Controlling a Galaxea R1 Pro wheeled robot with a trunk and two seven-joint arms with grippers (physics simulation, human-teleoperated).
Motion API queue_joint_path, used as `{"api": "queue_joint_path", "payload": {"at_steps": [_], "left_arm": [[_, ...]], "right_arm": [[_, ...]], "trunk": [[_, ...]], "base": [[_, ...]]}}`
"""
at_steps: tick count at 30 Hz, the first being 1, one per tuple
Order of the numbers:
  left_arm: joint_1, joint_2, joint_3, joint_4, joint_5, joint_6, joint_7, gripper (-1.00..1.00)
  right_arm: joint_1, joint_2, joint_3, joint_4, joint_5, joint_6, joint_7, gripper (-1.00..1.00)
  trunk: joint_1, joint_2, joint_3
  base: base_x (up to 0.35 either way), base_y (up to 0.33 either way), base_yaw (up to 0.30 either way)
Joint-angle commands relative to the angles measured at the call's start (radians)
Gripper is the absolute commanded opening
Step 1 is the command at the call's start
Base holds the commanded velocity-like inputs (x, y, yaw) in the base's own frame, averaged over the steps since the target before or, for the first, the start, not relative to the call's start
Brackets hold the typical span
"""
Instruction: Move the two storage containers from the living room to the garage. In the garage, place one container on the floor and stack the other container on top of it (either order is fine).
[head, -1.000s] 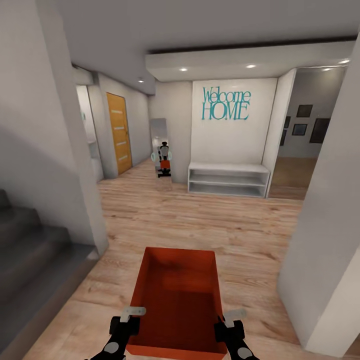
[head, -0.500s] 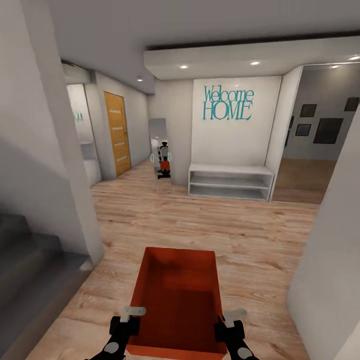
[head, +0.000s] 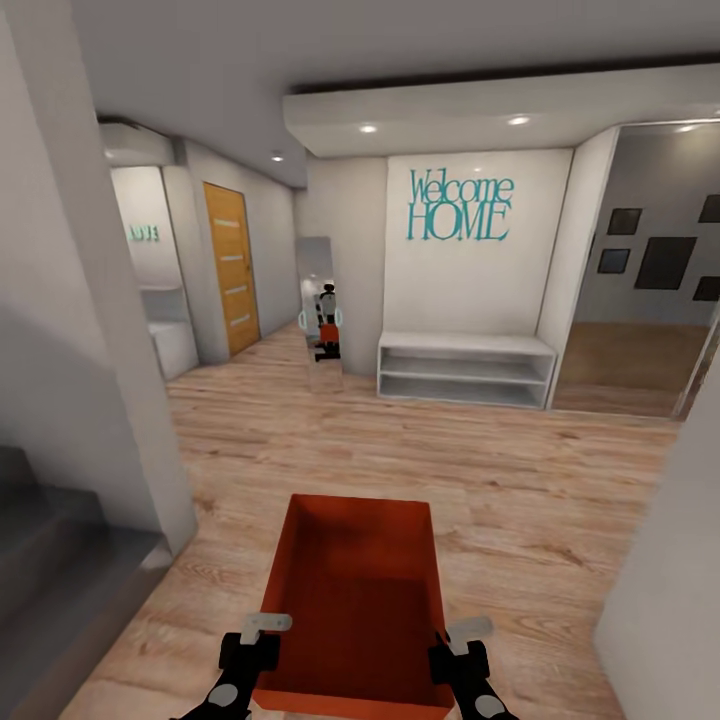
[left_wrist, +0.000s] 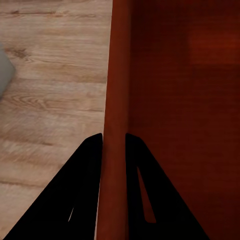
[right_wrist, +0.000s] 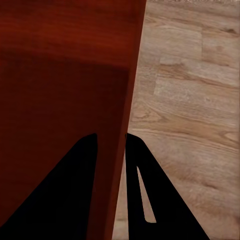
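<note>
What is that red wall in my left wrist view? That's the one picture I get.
Observer: It's one side wall of an open orange-red container; the left end effector has a finger on each side of it.
Operator: Who holds the other side?
Observer: The right end effector pinches the opposite wall the same way.
Operator: Anything inside?
Observer: The head view shows it empty.
Operator: Where are we?
Observer: In a wood-floored hallway, facing a Welcome HOME sign above a white shelf, with an orange door at the left.
</note>
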Motion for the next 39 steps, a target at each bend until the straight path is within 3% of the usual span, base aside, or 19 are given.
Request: {"api": "queue_joint_path", "payload": {"at_steps": [1, 16, 39], "left_arm": [[-0.001, 0.000, 0.042, -0.007, 0.039, 0.000, 0.008, -1.00], [-0.001, -0.001, 0.042, -0.008, 0.039, -0.001, 0.008, -1.00], [-0.001, -0.002, 0.041, -0.007, 0.039, -0.001, 0.008, -1.00]], "right_arm": [[0.000, 0.000, -0.010, 0.002, 0.005, 0.000, -0.011, -1.00], [0.000, 0.000, -0.011, 0.002, 0.003, 0.000, -0.011, -1.00], [0.000, 0.000, -0.012, 0.002, 0.003, 0.000, -0.013, -1.00]], "trunk": [[0.001, -0.001, -0.001], [0.001, -0.001, 0.005], [0.001, -0.001, 0.005]], "base": [[0.339, 0.000, 0.000], [0.339, 0.000, 0.007], [0.339, 0.000, 0.136]]}}
